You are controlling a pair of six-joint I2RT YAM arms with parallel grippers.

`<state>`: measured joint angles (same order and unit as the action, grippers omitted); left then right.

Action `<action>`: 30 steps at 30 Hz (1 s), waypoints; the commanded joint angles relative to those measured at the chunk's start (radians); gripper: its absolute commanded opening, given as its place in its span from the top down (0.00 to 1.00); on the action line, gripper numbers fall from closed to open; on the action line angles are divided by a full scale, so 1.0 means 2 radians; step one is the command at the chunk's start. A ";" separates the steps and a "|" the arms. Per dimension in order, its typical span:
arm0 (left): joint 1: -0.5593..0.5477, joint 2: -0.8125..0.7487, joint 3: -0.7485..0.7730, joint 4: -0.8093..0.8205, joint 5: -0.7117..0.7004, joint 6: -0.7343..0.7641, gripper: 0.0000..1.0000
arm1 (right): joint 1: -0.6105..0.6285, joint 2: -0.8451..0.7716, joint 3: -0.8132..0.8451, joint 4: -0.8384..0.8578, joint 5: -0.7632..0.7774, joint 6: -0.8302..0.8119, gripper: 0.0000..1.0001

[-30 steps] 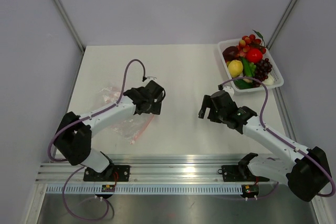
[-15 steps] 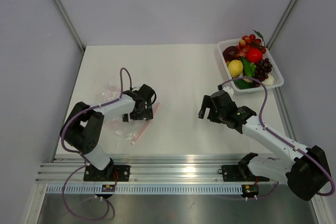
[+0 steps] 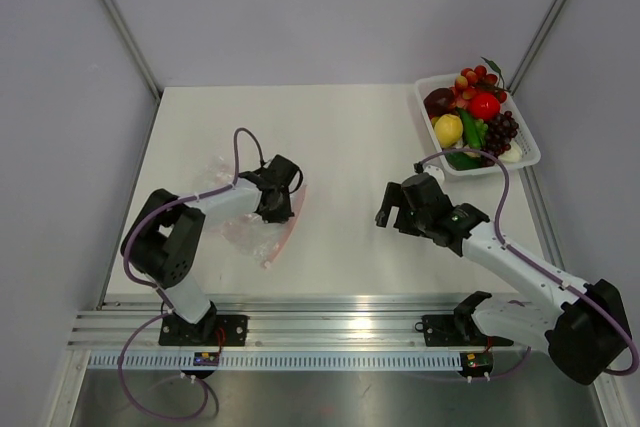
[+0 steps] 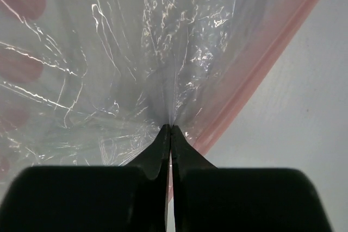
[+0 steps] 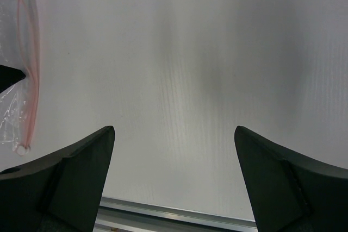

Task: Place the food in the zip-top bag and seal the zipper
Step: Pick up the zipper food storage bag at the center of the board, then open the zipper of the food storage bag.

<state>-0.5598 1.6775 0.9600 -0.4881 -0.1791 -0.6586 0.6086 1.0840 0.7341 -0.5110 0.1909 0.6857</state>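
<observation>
1. Seen from above, the left arm covers part of the zip-top bag [image 3: 245,237], and the tips of the left end effector [image 4: 170,130] are lost beneath its own wrist.
2. The left wrist view crops the bag at the top and left. Soft pink blurs at that view's left edge cannot be identified.
3. The right wrist view catches only a sliver of the bag at its left edge.
4. The food [image 3: 472,112] is heaped in a white basket [image 3: 527,157] at the upper right of the top view. It is well apart from the bag, which lies left of centre on the tabletop [image 3: 350,137].
5. The left end effector is pinched tight on the bag's clear film, just beside the zipper [image 4: 261,74]. The zipper runs diagonally toward the upper right corner of the wrist view.
6. The right end effector [image 5: 174,134] is spread wide and empty. It hovers over bare tabletop right of centre.
</observation>
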 commanded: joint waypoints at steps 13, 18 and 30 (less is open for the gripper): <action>-0.011 -0.091 0.020 0.019 0.195 -0.004 1.00 | 0.007 0.092 0.011 0.132 -0.149 0.057 0.01; -0.005 -0.108 0.022 0.036 0.228 -0.021 1.00 | 0.019 0.128 0.022 0.166 -0.164 0.071 0.01; -0.002 -0.125 0.015 0.057 0.261 -0.039 1.00 | 0.049 0.173 0.022 0.249 -0.191 0.117 0.18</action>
<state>-0.5716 1.4693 0.9695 -0.4168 0.2977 -0.7181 0.6876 1.4094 0.7422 -0.0818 -0.1646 0.8879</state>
